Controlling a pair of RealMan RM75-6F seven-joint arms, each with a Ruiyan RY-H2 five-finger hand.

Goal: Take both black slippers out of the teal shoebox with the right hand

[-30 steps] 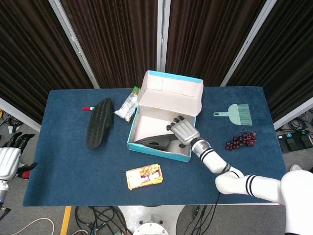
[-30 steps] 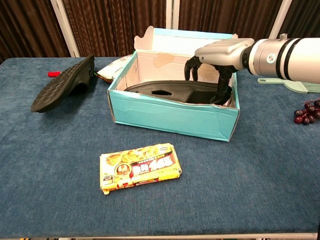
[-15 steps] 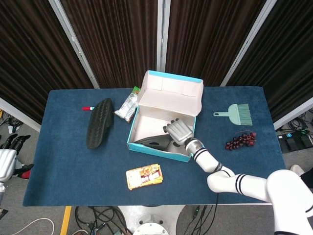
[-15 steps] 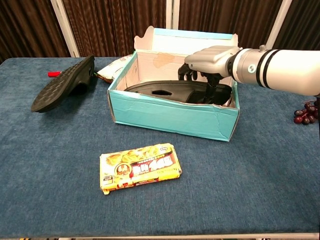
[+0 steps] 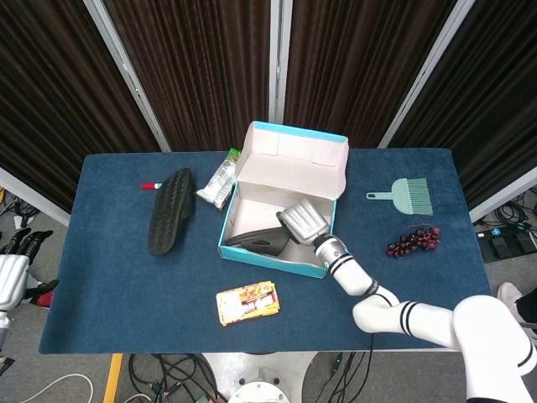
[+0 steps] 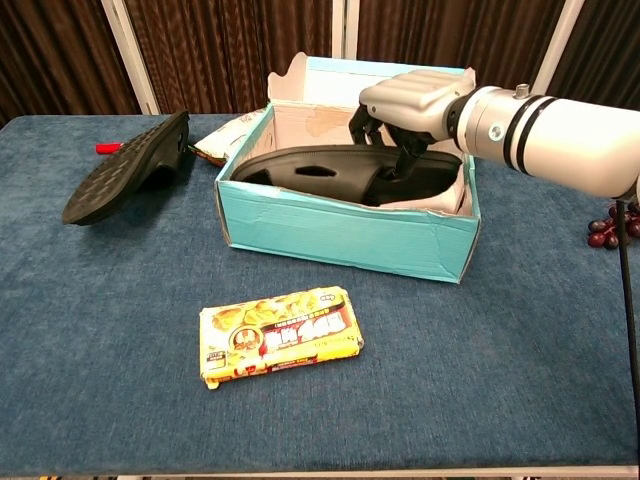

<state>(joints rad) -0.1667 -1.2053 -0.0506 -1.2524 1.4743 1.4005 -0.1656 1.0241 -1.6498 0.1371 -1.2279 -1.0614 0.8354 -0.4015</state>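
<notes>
The teal shoebox stands open at the table's centre, lid leaning back. One black slipper lies inside, raised to about rim height. My right hand reaches into the box from the right and grips this slipper at its right end, fingers curled down around it. The other black slipper rests sole up on the table left of the box. My left hand hangs off the table's left edge, holding nothing, fingers apart.
A yellow snack pack lies in front of the box. A snack bag and a red marker sit at the back left. A teal brush and dark grapes lie to the right.
My right hand has closed around the slipper in the box and raised it from the box floor to about rim height. The left hand has barely moved.
</notes>
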